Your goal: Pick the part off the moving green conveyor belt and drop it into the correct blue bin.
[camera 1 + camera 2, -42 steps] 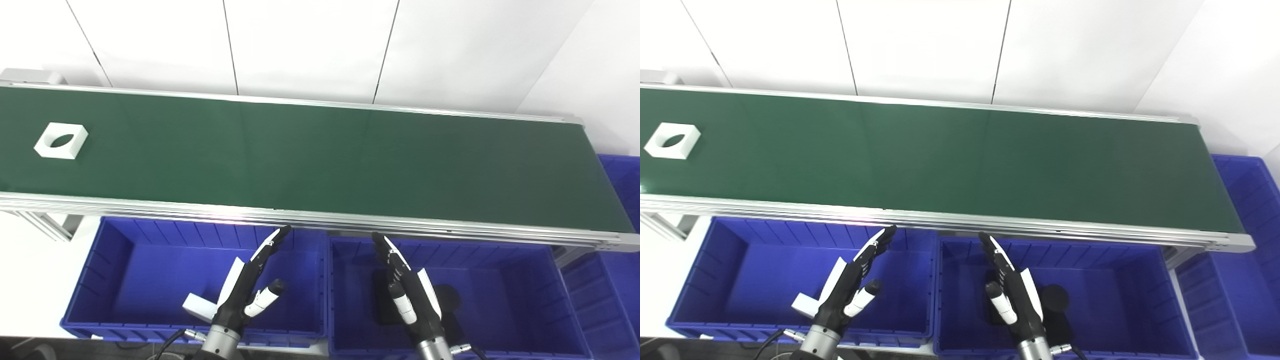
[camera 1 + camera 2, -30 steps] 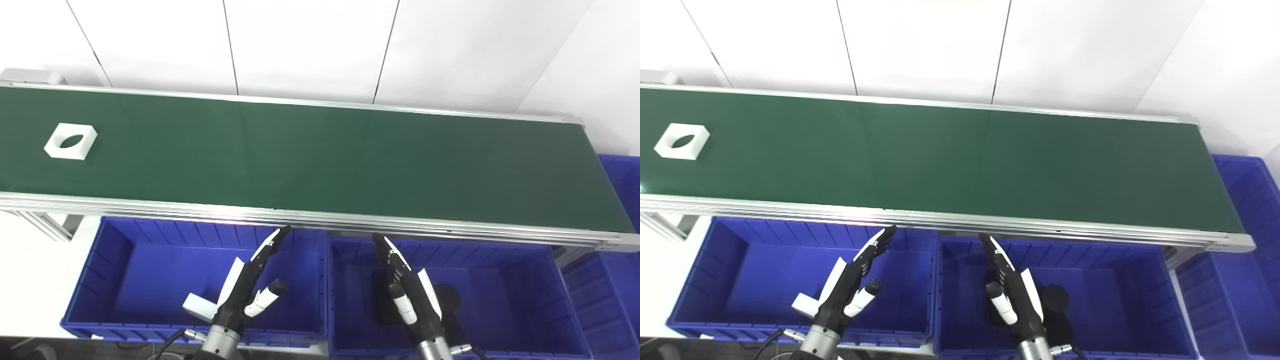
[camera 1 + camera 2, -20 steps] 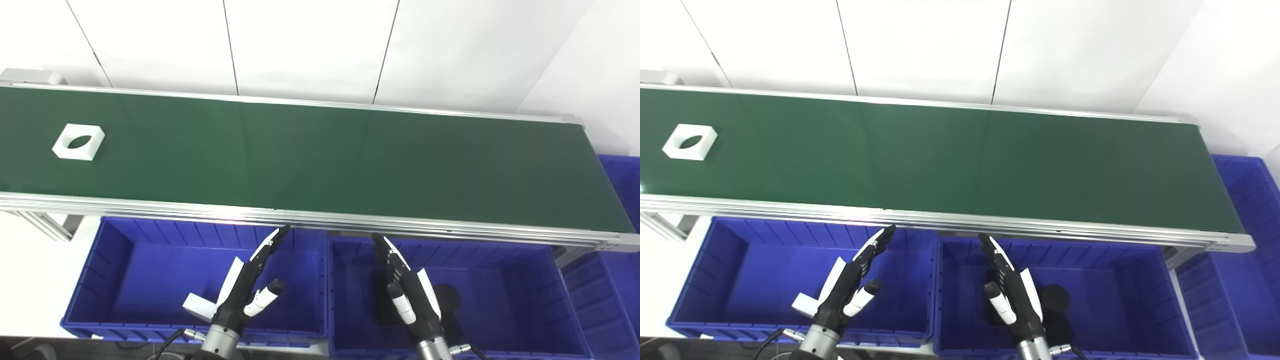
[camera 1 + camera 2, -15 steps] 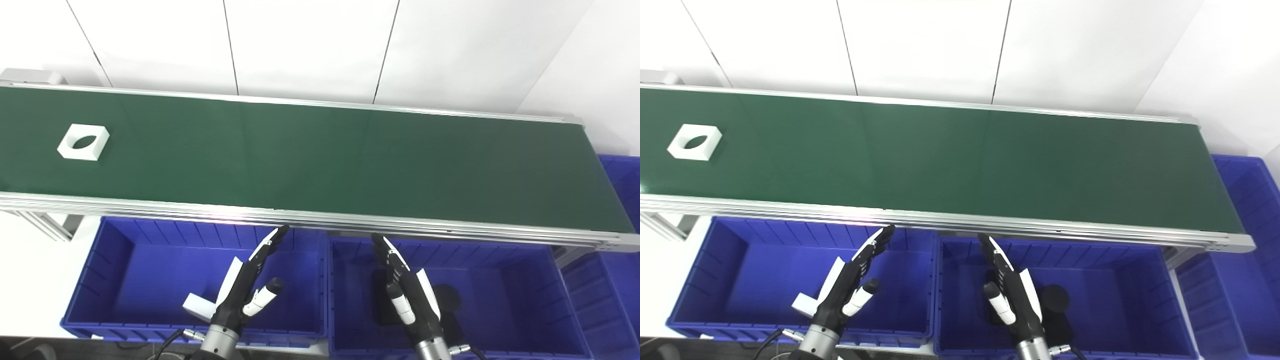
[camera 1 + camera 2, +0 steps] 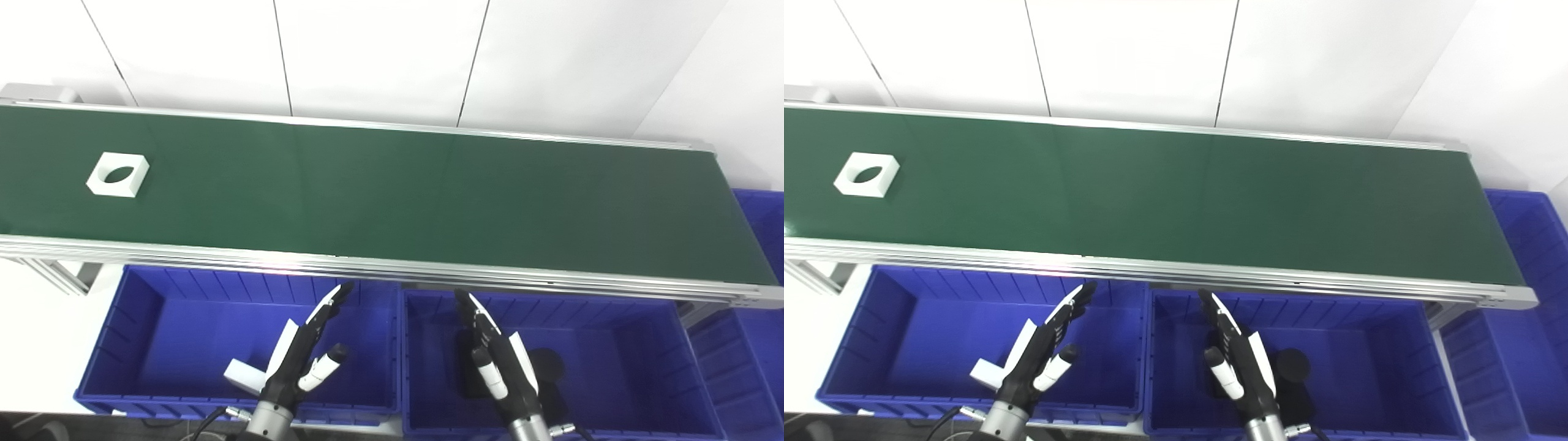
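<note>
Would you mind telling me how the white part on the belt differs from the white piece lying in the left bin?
The white part lies on the green belt; the white piece lies inside the left blue bin. The white part shows whole, with a round hole; the white piece is partly hidden behind the left hand. Both are white.

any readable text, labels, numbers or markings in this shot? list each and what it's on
None readable in either eye view.
White square part with a round hole: plain, no marking.
Green conveyor belt and its aluminium side rail: no label or number.
Blue plastic bins, left and middle: no visible tags.
Left hand and right hand, both open: black and white shells, no legible print.
</note>
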### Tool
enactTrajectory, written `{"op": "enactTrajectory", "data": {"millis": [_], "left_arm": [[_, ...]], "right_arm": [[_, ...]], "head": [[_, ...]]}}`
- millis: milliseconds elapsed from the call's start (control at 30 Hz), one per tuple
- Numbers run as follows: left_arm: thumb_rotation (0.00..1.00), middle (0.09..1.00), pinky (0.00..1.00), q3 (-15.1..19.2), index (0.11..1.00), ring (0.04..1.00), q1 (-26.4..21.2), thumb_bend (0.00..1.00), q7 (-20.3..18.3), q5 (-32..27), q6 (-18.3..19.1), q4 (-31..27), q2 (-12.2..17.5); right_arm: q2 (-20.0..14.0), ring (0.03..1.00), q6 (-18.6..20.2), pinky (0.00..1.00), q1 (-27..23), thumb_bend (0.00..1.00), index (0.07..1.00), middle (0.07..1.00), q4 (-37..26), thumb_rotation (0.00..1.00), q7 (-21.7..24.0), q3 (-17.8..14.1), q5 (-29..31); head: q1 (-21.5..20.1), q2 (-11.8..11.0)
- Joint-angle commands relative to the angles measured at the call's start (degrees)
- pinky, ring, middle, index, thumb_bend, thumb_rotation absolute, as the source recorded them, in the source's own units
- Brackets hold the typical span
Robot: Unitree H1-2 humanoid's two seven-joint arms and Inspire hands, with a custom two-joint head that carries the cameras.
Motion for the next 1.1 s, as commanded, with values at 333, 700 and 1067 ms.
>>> {"op": "enactTrajectory", "data": {"millis": [333,700,1067], "left_arm": [[1.00,0.934,0.89,-4.88,0.893,0.923,-3.81,0.84,6.97,1.71,-2.25,4.05,0.21],[1.00,0.922,0.89,-8.10,0.885,0.915,-5.11,0.85,10.32,1.54,-2.25,5.34,1.08],[1.00,0.923,0.89,-8.53,0.884,0.922,-4.29,0.86,9.22,0.02,-2.25,1.21,1.61]], "right_arm": [[-0.64,0.968,-2.71,0.98,-2.09,0.89,0.944,0.962,2.70,1.00,1.92,-1.05,1.82],[-0.33,0.979,-2.71,0.99,-2.33,0.93,0.945,0.968,3.81,1.00,2.68,-2.05,2.03],[-0.38,0.974,-2.71,0.98,-2.77,0.93,0.946,0.965,4.43,1.00,1.66,-1.46,1.11]], "head": [[4.07,-4.17],[4.91,-4.73],[5.94,-5.39]]}}
